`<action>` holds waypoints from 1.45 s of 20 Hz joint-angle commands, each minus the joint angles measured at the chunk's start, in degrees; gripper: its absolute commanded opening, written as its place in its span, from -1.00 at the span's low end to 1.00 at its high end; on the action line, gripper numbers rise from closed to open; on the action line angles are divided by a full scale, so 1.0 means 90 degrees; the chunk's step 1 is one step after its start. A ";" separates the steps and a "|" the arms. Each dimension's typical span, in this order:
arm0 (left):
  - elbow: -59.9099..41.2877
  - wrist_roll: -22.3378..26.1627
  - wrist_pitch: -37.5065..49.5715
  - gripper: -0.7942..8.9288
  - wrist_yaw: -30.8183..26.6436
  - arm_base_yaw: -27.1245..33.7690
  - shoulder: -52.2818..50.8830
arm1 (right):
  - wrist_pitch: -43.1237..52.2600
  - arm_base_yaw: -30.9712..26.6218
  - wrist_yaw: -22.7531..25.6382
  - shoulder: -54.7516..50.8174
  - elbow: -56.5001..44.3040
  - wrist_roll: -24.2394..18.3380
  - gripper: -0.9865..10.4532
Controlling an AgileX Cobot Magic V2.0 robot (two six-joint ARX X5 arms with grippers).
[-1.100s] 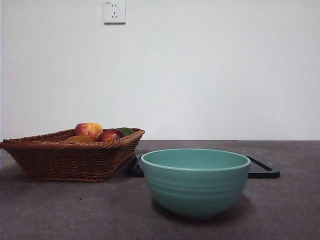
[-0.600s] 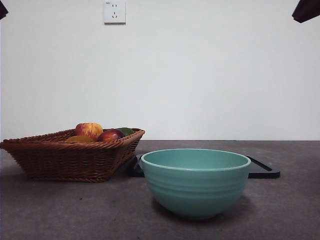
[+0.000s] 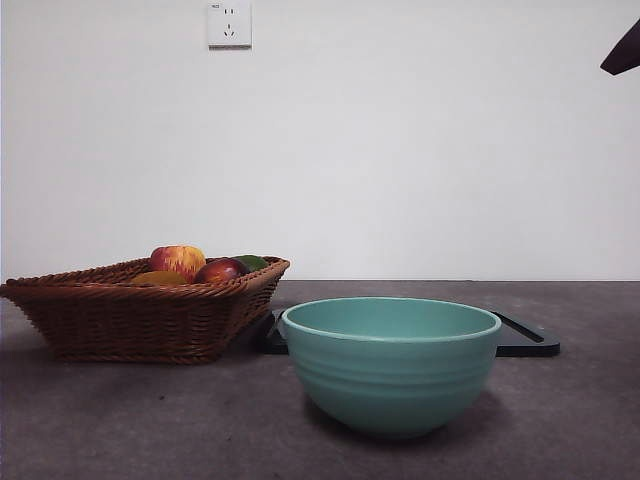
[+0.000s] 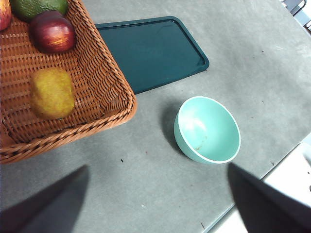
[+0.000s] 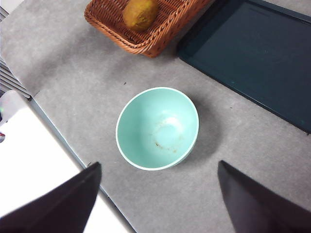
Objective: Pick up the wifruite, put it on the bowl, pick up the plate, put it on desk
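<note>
I am eyeing the small, firm-looking wifruite (image 4: 52, 93) in the wicker basket (image 4: 104, 82), planning a grip across its middle, both grippers' jaws hanging wide open and empty.

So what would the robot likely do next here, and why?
Probably lower the left tool, jaws open, toward the brown-golden fruit in the basket. The fruit lies untouched, the bowl is empty, and both tools hang high above the table.
</note>
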 commanded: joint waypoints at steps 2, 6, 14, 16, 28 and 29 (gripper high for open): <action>0.0121 0.0095 0.0061 0.18 0.0029 -0.0019 0.0044 | 0.0044 0.0034 -0.0019 0.0044 0.0129 0.0002 -0.13; 0.0121 -0.0002 0.0109 0.18 0.0005 -0.0019 0.0051 | 0.0044 0.0034 -0.0019 0.0044 0.0129 0.0002 -0.13; 0.0986 -0.0175 0.0527 0.17 -0.0899 -0.0359 0.1124 | 0.0044 0.0034 -0.0019 0.0044 0.0129 0.0002 -0.13; 0.1316 -0.0175 0.0525 0.11 -0.1231 -0.0542 0.1668 | 0.0044 0.0034 -0.0017 0.0044 0.0129 0.0002 -0.13; 0.1974 -0.0024 0.1226 0.12 -0.2858 -0.1015 0.4534 | 0.0044 0.0034 -0.0017 0.0044 0.0129 0.0002 -0.13; 0.1974 -0.0022 0.1273 0.12 -0.2861 -0.1015 0.4699 | 0.0044 0.0034 -0.0017 0.0044 0.0129 0.0002 -0.13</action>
